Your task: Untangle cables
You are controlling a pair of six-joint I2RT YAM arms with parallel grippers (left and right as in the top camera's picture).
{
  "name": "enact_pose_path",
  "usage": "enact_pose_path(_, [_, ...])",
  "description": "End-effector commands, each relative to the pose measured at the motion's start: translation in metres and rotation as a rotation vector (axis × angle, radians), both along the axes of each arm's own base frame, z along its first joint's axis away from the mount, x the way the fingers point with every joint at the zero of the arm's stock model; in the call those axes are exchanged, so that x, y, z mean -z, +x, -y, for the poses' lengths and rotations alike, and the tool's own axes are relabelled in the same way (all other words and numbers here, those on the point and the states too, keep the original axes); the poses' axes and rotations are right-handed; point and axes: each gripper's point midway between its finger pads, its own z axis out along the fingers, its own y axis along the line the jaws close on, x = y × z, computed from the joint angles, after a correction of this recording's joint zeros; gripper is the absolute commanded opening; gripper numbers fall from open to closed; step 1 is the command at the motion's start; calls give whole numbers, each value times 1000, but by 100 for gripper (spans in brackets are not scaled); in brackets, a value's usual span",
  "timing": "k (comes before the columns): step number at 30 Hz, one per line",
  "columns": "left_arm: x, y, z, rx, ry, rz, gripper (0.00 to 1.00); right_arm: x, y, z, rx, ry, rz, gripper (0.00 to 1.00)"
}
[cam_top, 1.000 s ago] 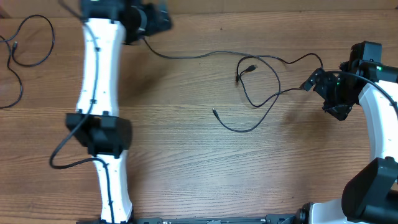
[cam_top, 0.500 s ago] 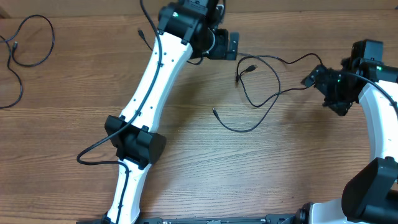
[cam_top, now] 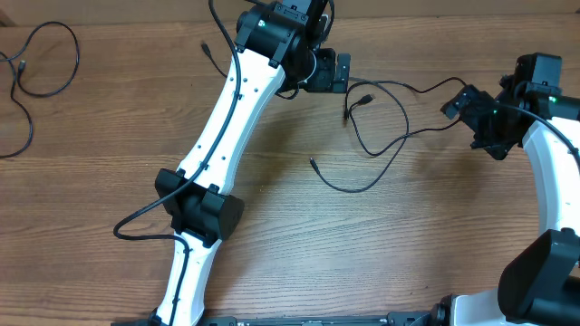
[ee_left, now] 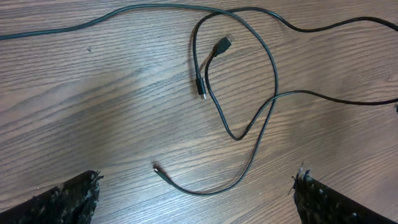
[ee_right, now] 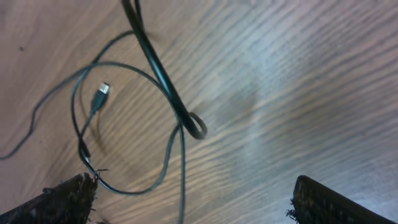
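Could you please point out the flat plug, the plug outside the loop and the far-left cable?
Flat plug (ee_left: 225,43), left wrist view, its body.
Outlying plug (ee_left: 157,168), left wrist view, its tip.
Far-left cable (cam_top: 78,54), overhead view, its loop.

From overhead, the loose cable (cam_top: 76,52) at the far left ran off the left edge. The far strand of the tangled cables (cam_top: 406,116) lay hidden under the left end effector (cam_top: 340,71). We could not tell whether another strand touched the right end effector (cam_top: 456,102), a dark shape. The left wrist view cropped the left fingers (ee_left: 68,199) at the bottom edge. In the right wrist view the nearest strand (ee_right: 158,68) was blurred and left the top edge; the right fingers (ee_right: 65,199) were cropped too.
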Motion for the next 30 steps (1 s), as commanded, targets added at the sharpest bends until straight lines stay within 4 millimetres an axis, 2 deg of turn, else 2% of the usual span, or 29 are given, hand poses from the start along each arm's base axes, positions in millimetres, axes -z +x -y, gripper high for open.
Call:
enact_pose_path(1, [10,1,2,-13,7,-25,100,-19,12,-5,-19,19,77,100])
enact_pose_path(6, [8,1,10,6,-1,-6,100,-37,14,8,6,67,117,100])
enact_pose_path(10, [3,-2,34,87,-15,58,100,-66,7,28,53,161,179,100])
enact_pose_path(11, [-2,-4,51,131,-29,100,100,-79,-2,41,89,196,202,100])
enact_pose_path(15, [-11,-5,86,198,-35,213,100,-95,-27,80,207,201,229,100])
enact_pose_path(20, [-10,-8,131,240,-46,314,100,-95,-65,122,372,212,202,100])
enact_pose_path(25, [24,-21,177,310,-62,316,100,-91,-82,142,449,219,188,100])
enact_pose_path(30, [62,-39,224,384,-90,317,100,-91,-84,144,457,218,190,100])
